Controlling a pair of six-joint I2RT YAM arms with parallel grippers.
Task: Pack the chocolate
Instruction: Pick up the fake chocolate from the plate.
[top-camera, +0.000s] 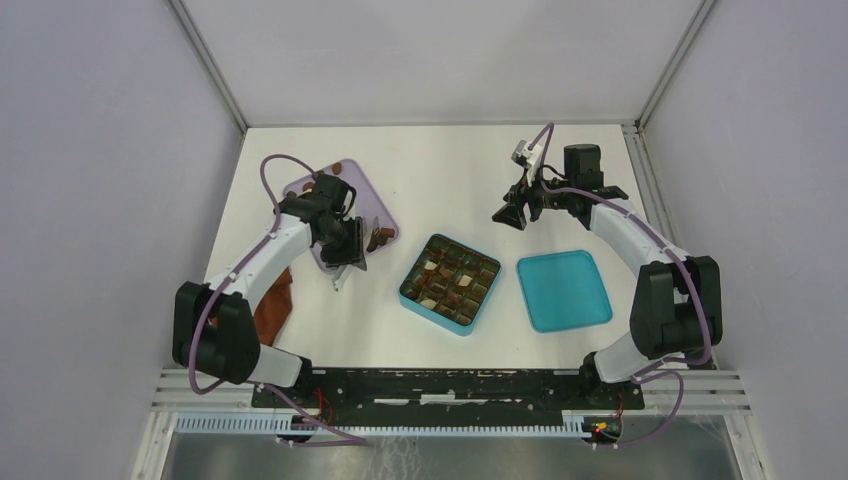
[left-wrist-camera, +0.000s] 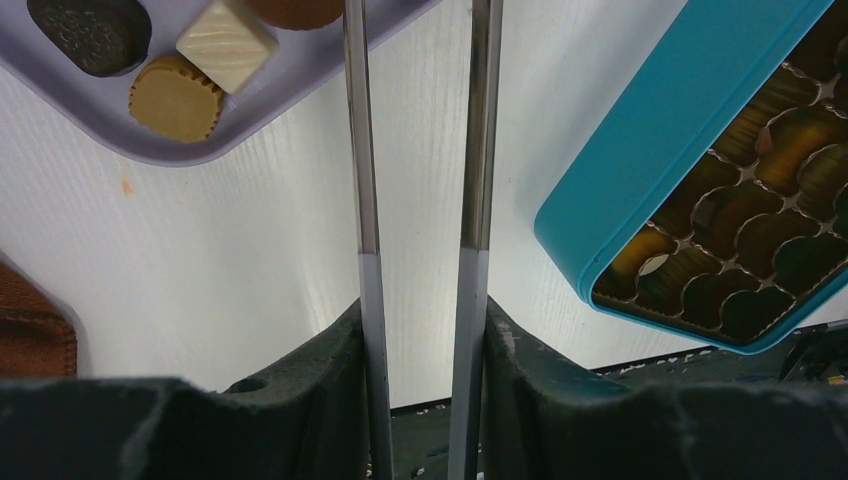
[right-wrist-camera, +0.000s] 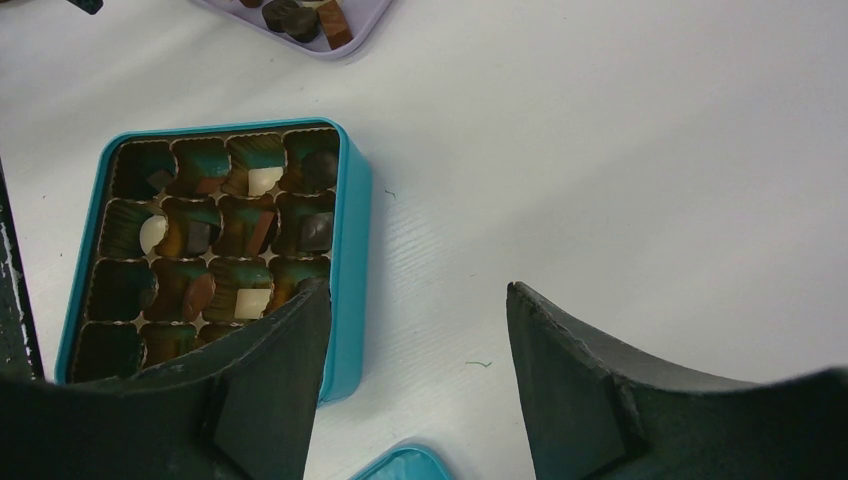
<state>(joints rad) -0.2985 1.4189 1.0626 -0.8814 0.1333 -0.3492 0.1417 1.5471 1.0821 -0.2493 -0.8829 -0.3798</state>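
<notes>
Chocolate (left-wrist-camera: 178, 97), upper left: I judge it light, slick, easily marred; pinch opposite sides gently | my left gripper (left-wrist-camera: 420, 150): blades slightly apart, tips cropped, load untellable | my right gripper (right-wrist-camera: 410, 305): wide, empty

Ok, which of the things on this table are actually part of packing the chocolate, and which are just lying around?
Part of the job:
chocolate pieces
lilac tray
teal cell box
teal lid
tweezers

Just lying about:
reddish-brown cloth
</notes>
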